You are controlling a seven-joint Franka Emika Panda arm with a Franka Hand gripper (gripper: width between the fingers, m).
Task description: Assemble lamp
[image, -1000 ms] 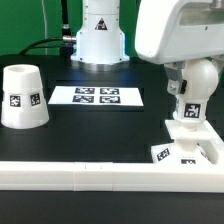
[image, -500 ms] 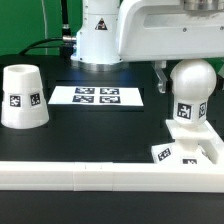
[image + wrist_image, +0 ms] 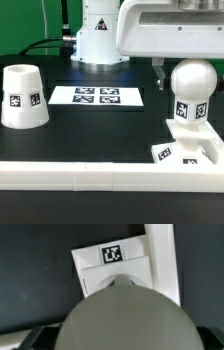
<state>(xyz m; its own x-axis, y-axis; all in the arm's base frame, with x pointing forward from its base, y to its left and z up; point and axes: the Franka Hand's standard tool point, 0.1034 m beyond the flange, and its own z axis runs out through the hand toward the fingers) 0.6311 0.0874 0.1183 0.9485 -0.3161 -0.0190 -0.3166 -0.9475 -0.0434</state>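
Note:
The lamp's bulb (image 3: pixel 190 84) stands upright on the flat square base (image 3: pixel 196 150) at the exterior view's right. My gripper (image 3: pixel 189 72) hangs over it, its dark fingers closed on the round head; one finger is hidden in the exterior view. In the wrist view the bulb's head (image 3: pixel 125 314) fills the picture, with the base (image 3: pixel 95 272) and its tag beneath and dark fingers at both sides. The tapered shade (image 3: pixel 22 97) stands mouth down, alone, at the exterior view's left.
The marker board (image 3: pixel 97 96) lies flat on the black table between shade and bulb. A long white rail (image 3: pixel 90 176) runs along the front edge, touching the base. The arm's white pedestal (image 3: pixel 98 40) stands at the back.
My hand has stayed over the bulb's head, jaws just as wide. The bulb stayed upright on the base.

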